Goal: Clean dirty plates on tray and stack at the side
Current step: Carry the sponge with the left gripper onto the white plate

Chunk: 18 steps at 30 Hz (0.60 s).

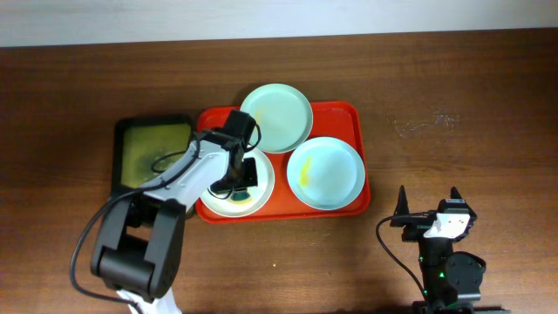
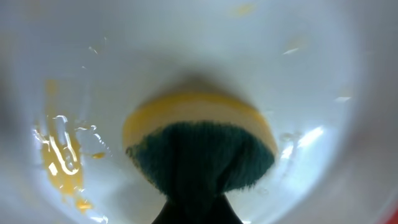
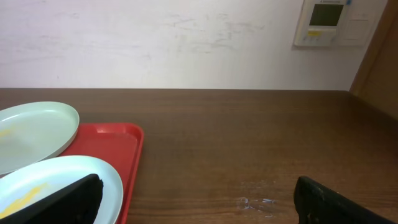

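The red tray (image 1: 349,122) holds three plates. The mint green plate (image 1: 277,118) is at the back, the pale blue-white plate (image 1: 326,173) with a yellow smear at the front right, the white plate (image 1: 228,201) at the front left. My left gripper (image 1: 237,179) is shut on a yellow and green sponge (image 2: 199,146) and presses it on the white plate (image 2: 311,74), which has yellow smears at its left. My right gripper (image 1: 429,209) is open and empty over the table, right of the tray. The right wrist view shows the tray (image 3: 112,143), green plate (image 3: 34,134) and blue-white plate (image 3: 56,180).
A smaller olive-green tray with a black rim (image 1: 148,148) lies left of the red tray. A faint whitish smudge (image 1: 427,122) marks the table at the right. A wall panel (image 3: 323,22) hangs behind the table.
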Available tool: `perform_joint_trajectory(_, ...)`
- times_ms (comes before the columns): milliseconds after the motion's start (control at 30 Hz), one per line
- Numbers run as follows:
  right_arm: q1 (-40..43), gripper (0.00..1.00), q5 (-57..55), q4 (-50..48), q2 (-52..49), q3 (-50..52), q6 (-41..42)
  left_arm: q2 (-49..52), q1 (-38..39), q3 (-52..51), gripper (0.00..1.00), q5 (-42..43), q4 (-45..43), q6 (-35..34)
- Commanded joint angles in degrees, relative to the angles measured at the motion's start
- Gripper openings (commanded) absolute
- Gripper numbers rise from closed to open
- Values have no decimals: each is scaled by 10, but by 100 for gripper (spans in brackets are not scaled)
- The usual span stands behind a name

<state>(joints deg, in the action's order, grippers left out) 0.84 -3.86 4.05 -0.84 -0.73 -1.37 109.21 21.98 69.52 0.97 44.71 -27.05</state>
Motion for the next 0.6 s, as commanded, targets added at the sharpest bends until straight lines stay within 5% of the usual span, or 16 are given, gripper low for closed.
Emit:
perform_joint_trajectory(0, 3, 99, -9, 2, 3, 4, 1, 13, 0, -2, 0, -10, -2, -7)
perform_joint_trajectory(567, 3, 99, -13, 1, 3, 4, 1, 13, 0, -2, 0, -8, 0, -7)
